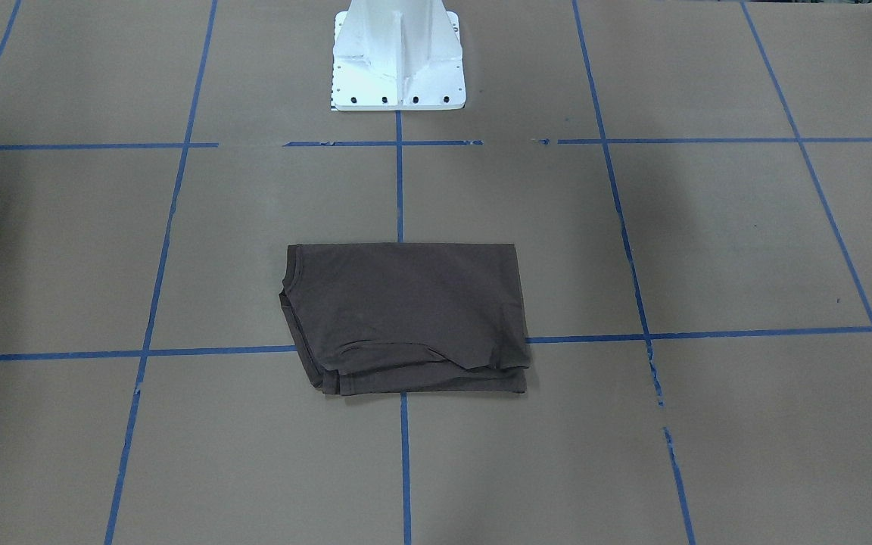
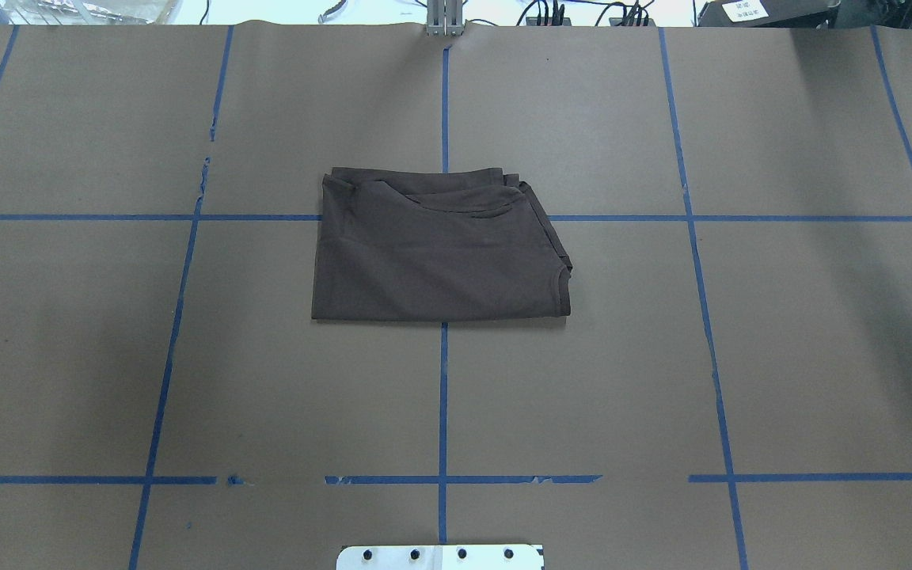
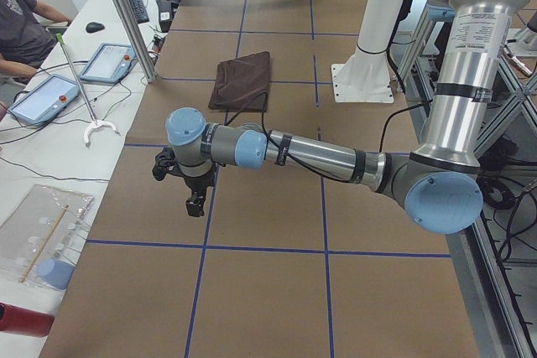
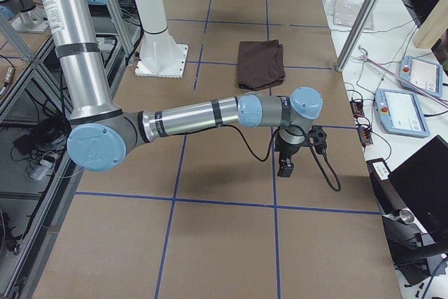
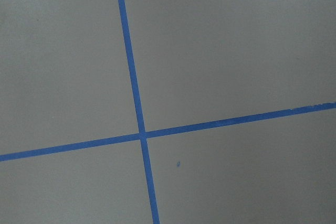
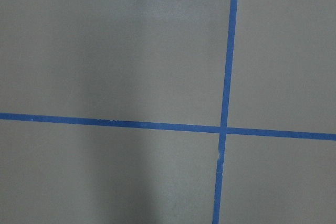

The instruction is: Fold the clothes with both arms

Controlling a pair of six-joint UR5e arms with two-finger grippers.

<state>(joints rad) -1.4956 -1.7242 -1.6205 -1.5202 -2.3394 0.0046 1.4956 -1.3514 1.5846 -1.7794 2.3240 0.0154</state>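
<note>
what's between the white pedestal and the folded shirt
Only bare brown paper crossed by blue tape lines, seen in the front-facing view between the pedestal and the T-shirt.

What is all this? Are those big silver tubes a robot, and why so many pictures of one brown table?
Yes, a robot with two silver arms, each ending in a black pincer called a gripper. Two cameras look down on the table: one facing the robot, one from behind it. Two stand at the table's ends; there the left gripper and the right gripper hover above the table with nothing hanging from them. I cannot tell if they are open. Two small cameras on the wrists show only brown paper and blue tape lines. In the middle lies a dark T-shirt, folded into a rectangle. No arm touches it.
</note>
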